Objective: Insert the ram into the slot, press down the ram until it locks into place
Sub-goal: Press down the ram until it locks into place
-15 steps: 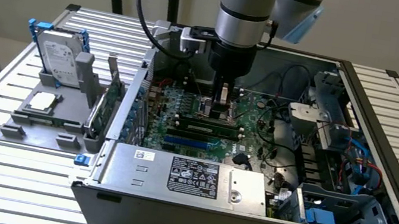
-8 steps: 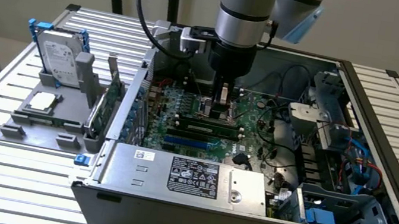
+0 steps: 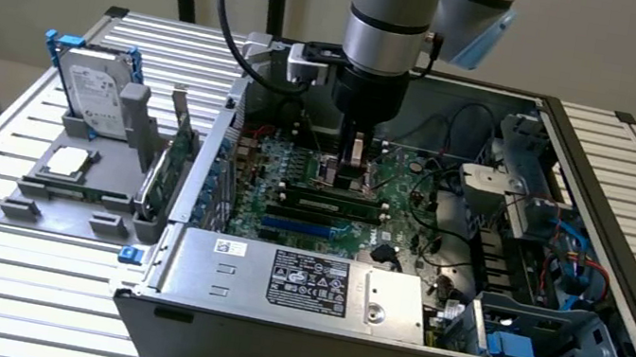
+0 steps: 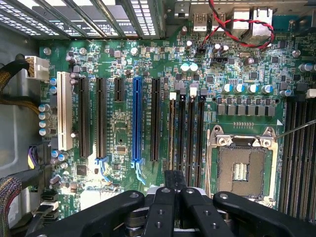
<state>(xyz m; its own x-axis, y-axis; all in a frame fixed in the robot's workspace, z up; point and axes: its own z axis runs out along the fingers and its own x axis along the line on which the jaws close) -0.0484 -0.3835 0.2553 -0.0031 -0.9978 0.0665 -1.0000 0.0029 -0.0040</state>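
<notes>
The ram (image 3: 333,206), a long dark stick with a pale label, lies lengthwise in a black slot (image 3: 289,199) on the motherboard inside the open computer case. My gripper (image 3: 352,167) hangs straight down just above the ram's middle. In the wrist view the gripper (image 4: 175,180) is shut, its black fingertips pressed together with nothing seen between them. They sit over one end of a group of parallel black memory slots (image 4: 190,138). The ram's thin top edge seems to run along the slot (image 4: 172,136) nearest the blue slot.
A silver processor socket (image 4: 242,168) sits beside the memory slots, and a blue slot (image 4: 137,118) lies on their other side. Red-black wires (image 4: 232,24) cross the board. The power supply (image 3: 302,281) fills the case's front. A grey fixture (image 3: 74,188) outside holds a green card (image 3: 175,166) and a hard drive (image 3: 95,91).
</notes>
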